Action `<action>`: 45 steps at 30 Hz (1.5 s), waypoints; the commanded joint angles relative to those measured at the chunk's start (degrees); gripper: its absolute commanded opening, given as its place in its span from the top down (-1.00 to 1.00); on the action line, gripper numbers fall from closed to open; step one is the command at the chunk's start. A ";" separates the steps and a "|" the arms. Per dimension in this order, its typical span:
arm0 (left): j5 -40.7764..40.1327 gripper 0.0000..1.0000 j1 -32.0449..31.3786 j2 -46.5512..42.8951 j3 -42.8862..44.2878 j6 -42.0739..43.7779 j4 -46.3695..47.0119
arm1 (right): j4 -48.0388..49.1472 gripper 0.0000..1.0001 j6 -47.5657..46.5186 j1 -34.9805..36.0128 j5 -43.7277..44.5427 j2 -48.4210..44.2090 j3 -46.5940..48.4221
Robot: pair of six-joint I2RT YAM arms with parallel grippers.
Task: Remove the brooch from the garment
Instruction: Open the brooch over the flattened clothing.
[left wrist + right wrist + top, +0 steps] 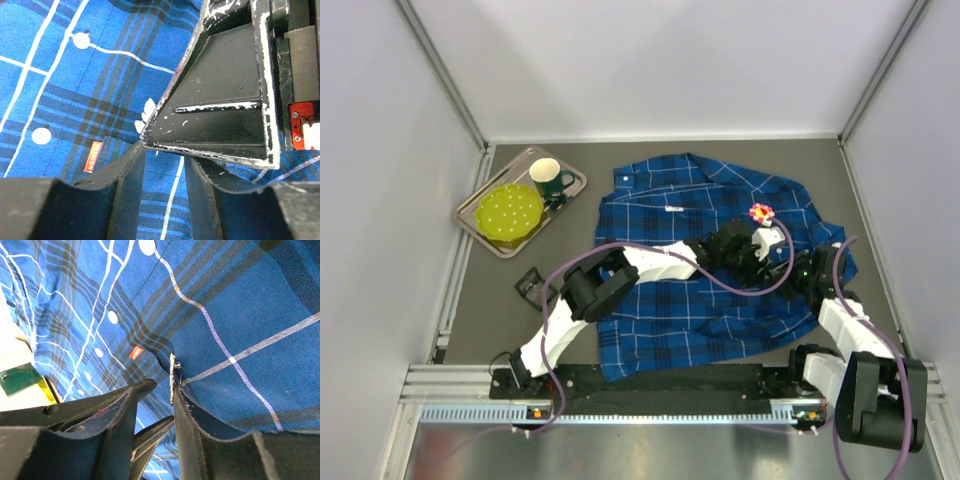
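- The garment (660, 320) is spread on the surface (790, 160).
- The left hand (165, 155) is held slightly parted over it. The right hand (155, 390) is open too.
- The brooch (761, 212) is seen just beyond both hands.

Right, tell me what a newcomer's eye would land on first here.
First comes the large blue plaid shirt spread over the middle of the table, with the left gripper and the right gripper meeting close together over its right half. Beside them, a small pink and yellow brooch stands out against the cloth. At the far left, a metal tray holds a yellow-green plate and a dark green mug.
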 commanded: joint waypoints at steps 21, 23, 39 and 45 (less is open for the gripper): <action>-0.31 0.50 -0.02 -0.72 1.27 0.83 2.38 | -2.46 0.25 2.32 -0.65 2.08 -2.45 2.92; -0.22 0.65 -0.02 -0.72 1.27 0.83 2.38 | -4.73 0.18 1.18 -0.65 3.14 -2.45 3.62; -0.04 0.06 -0.99 -2.66 -1.72 1.79 4.22 | -13.01 0.06 -5.68 -0.65 12.72 -3.51 8.10; -3.90 -0.03 -2.74 -0.99 -0.05 2.50 3.25 | -14.33 0.11 -7.00 -2.84 11.42 -3.95 8.72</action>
